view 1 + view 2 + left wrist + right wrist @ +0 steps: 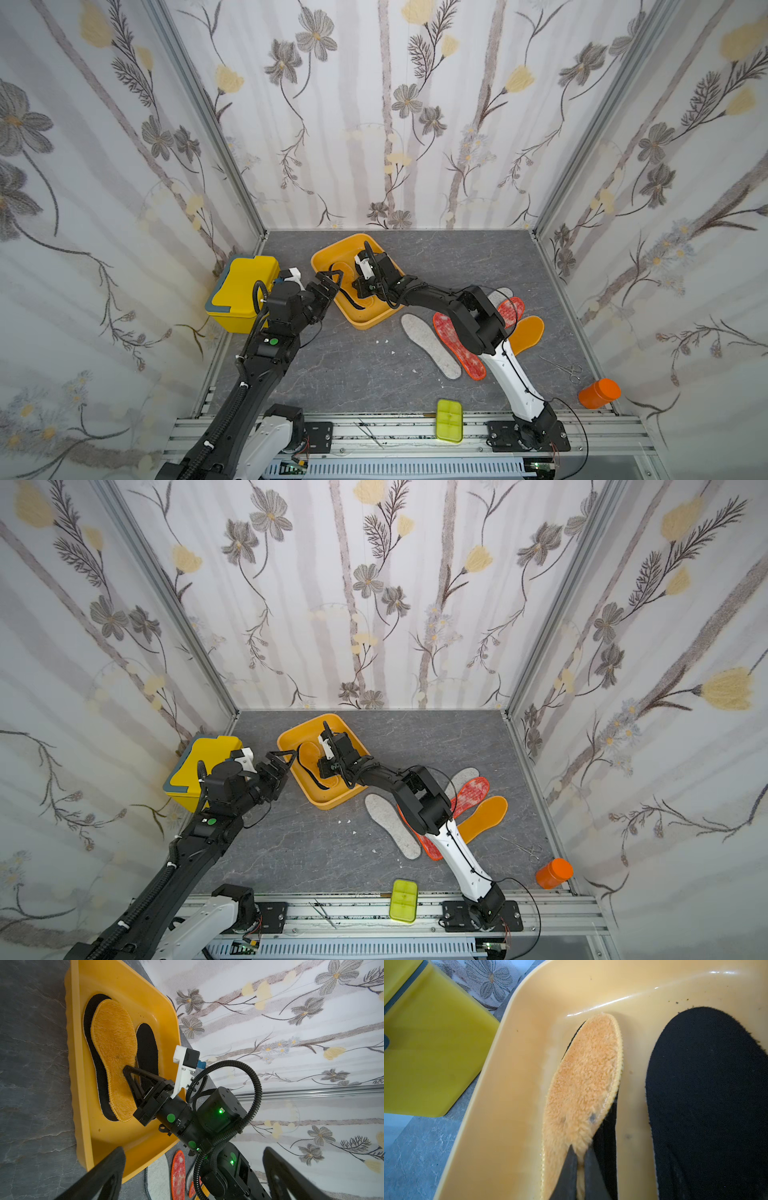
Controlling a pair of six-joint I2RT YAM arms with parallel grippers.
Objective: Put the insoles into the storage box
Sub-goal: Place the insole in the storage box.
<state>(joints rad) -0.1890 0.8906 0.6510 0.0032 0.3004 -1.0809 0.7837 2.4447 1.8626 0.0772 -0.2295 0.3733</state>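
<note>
The shallow orange-yellow storage box (365,318) (124,985) stands at the back of the grey floor. Inside it a fuzzy orange-yellow insole (114,1043) (583,1076) lies on a black insole (89,1022), with a second black insole (706,1095) beside them. My right gripper (578,1149) (124,1069) reaches into the box, shut on the fuzzy insole's middle. My left gripper (337,282) hovers open and unladen at the box's left rim. On the floor to the right lie two grey-white felt insoles (428,345), two red-orange mottled ones (461,353) and one orange-yellow one (528,332).
A taller yellow lidded box (241,286) stands against the left wall, close to my left arm. A lime-green case (449,419) rests on the front rail. An orange jar (598,392) and metal forceps (565,368) lie at the front right.
</note>
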